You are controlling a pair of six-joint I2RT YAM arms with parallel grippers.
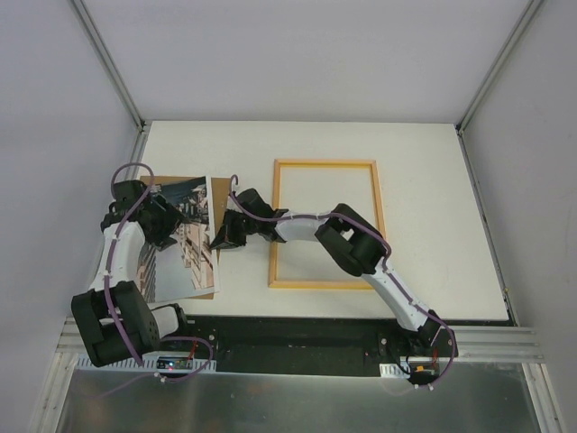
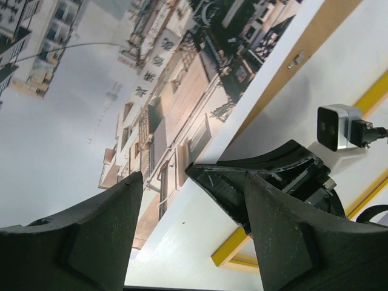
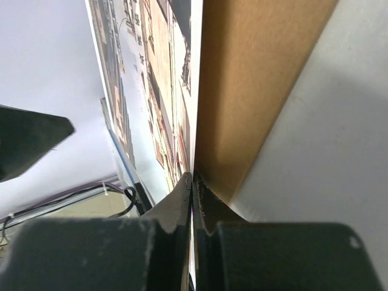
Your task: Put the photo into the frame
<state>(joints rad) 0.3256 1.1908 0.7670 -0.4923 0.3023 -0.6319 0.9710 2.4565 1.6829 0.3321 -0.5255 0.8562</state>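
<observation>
The photo (image 1: 185, 244), a city street print with white edges, lies at the left on a brown backing board (image 1: 177, 180). My right gripper (image 1: 219, 236) reaches across to the photo's right edge and is shut on it. In the right wrist view the jaws (image 3: 193, 182) pinch the thin edge of the photo (image 3: 157, 91), which is raised off the board (image 3: 254, 79). My left gripper (image 1: 164, 218) hovers over the photo's upper part. Its fingers stand apart in the left wrist view (image 2: 194, 200) above the photo (image 2: 151, 91), holding nothing. The yellow frame (image 1: 325, 164) lies flat mid-table.
The frame's near left corner (image 2: 233, 248) shows just beyond the photo's edge in the left wrist view, with the right gripper's black fingers (image 2: 267, 182) and its camera (image 2: 333, 127) close by. White table (image 1: 433, 225) stretches right of the frame.
</observation>
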